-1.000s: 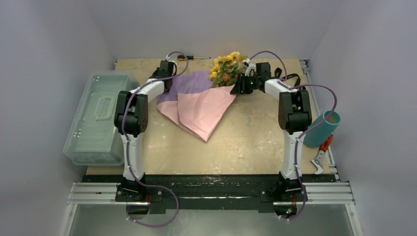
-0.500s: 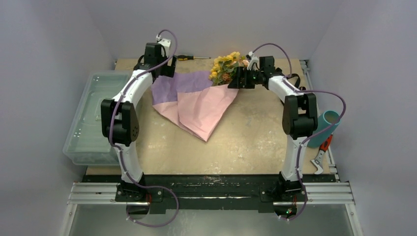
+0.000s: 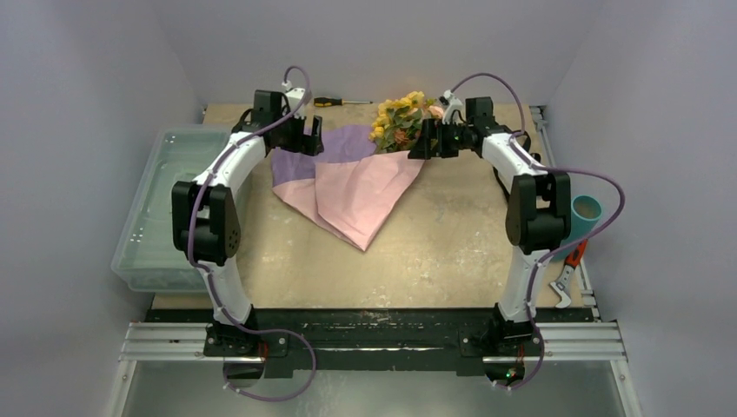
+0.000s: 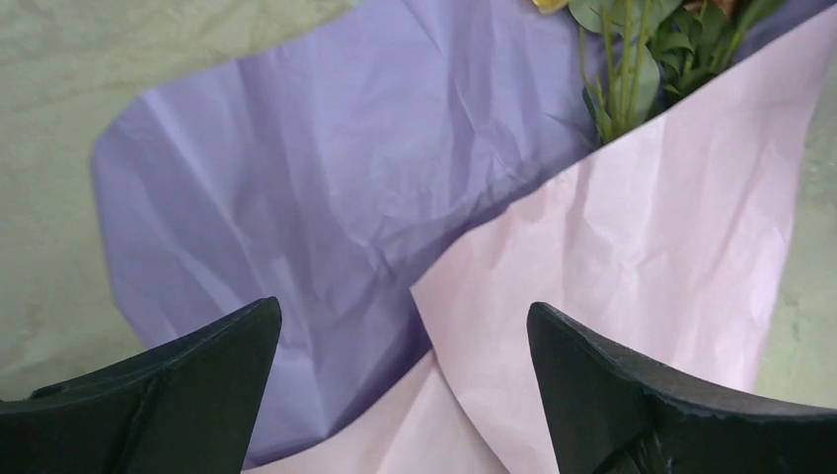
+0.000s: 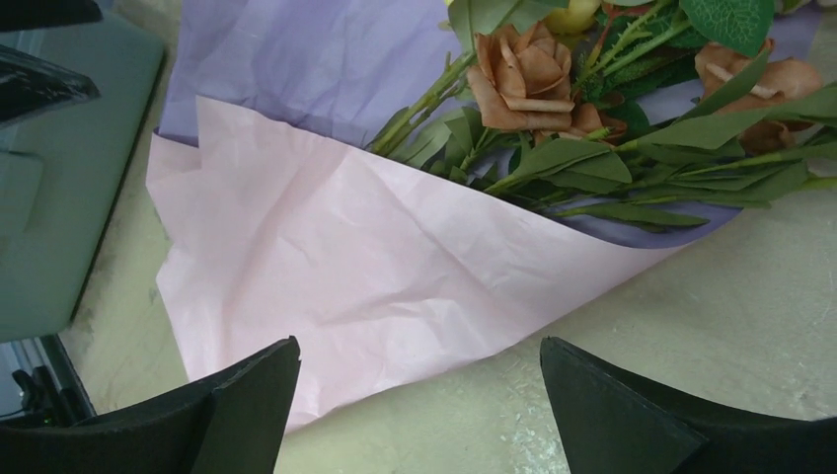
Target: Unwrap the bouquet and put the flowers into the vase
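Now both my hands are wide apart and hold nothing. My left hand (image 4: 400,321) hangs over the paper (image 4: 326,188), with the lilac inside under one finger and the pink flap (image 4: 642,247) under the other. My right hand (image 5: 419,355) hangs over the same flap. The flowers (image 5: 553,109) lie just ahead of it, and their stems (image 5: 424,104) go under the flap's edge. The bouquet (image 3: 361,169) lies flat on the table (image 3: 452,243), half open, between my two hands. The vase (image 3: 588,211) is well behind my right hand, near my elbow; I cannot tell if it stands upright.

I judge the paper thin, light and soft, with many creases. It will slide on the table and can tear, so I would pinch it only at a free edge. The flowers seem light also, but the blooms crush easily. I would take them at the bundle of green stems, close under the leaves, not at the heads. The vase is small, so a long bunch may tip it.
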Tool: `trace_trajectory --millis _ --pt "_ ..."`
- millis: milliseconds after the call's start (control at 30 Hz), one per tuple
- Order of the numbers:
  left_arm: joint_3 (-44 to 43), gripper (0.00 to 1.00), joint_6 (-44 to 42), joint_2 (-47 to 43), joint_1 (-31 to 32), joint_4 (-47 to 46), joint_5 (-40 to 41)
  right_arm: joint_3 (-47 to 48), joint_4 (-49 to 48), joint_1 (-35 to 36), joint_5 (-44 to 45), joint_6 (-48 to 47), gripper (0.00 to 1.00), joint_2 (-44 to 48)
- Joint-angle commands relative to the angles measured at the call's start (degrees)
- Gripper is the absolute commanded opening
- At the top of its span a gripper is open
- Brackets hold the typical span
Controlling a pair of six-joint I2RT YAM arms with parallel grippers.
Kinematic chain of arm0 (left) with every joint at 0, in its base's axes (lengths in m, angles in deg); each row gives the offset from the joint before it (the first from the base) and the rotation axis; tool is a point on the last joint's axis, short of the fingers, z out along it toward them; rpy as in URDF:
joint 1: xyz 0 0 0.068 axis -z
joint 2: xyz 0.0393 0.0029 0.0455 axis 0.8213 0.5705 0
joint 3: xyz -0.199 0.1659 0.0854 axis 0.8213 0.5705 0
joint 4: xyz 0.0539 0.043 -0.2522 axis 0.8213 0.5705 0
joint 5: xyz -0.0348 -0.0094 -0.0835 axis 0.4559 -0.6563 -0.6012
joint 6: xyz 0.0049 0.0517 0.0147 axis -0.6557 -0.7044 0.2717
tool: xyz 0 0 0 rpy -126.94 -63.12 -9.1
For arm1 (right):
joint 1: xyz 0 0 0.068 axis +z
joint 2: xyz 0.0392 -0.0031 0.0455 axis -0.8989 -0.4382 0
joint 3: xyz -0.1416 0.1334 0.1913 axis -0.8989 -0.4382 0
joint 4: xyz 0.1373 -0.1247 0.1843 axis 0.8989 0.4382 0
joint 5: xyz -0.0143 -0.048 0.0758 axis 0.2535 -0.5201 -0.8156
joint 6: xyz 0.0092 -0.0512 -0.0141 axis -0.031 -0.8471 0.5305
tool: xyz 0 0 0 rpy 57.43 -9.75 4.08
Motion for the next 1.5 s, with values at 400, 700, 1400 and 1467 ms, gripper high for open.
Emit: trace_trajectory --millis 400,700,1400,1467 --pt "0.75 0.95 2.86 1.32 -0.34 1.28 -8.64 3.5 14.16 0.01 2.17 -15.05 0.98 8.86" --pt "4.04 0.93 5.82 0.73 -0.34 -3.48 -8.59 13.05 24.06 0.02 8.75 -22.41 0.98 5.88" --pt "7.13 0.84 11.79 2.37 -0.21 -7.72 -10.61 11.0 24.22 0.16 11.53 -22.5 0.98 7.44" --pt "7.2 0.82 12.29 2.8 -0.12 -7.94 -11.53 11.0 24.03 0.13 10.87 -21.99 0.98 7.7"
